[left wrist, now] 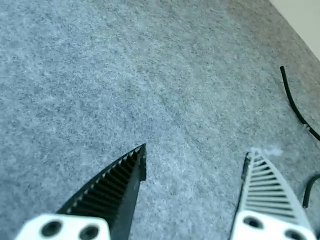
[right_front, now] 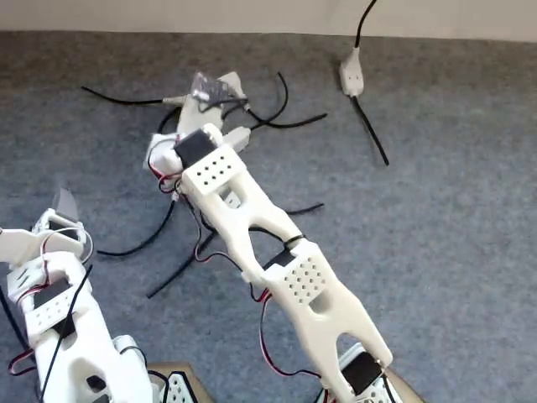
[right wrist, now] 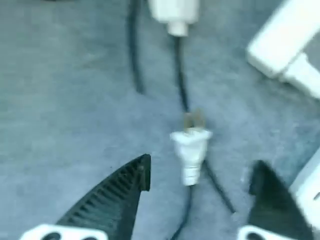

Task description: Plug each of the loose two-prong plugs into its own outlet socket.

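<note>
place: robotics lab floor | cues: grey felt mat [right_front: 453, 252]; white printed arm [right_front: 277, 252]; loose black cords [right_front: 370, 130]; pale wall [right_front: 252, 15]

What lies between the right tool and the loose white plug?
Grey carpet and the plug's black cord, in the right wrist view; the plug shows between the open right tool's tips.
</note>
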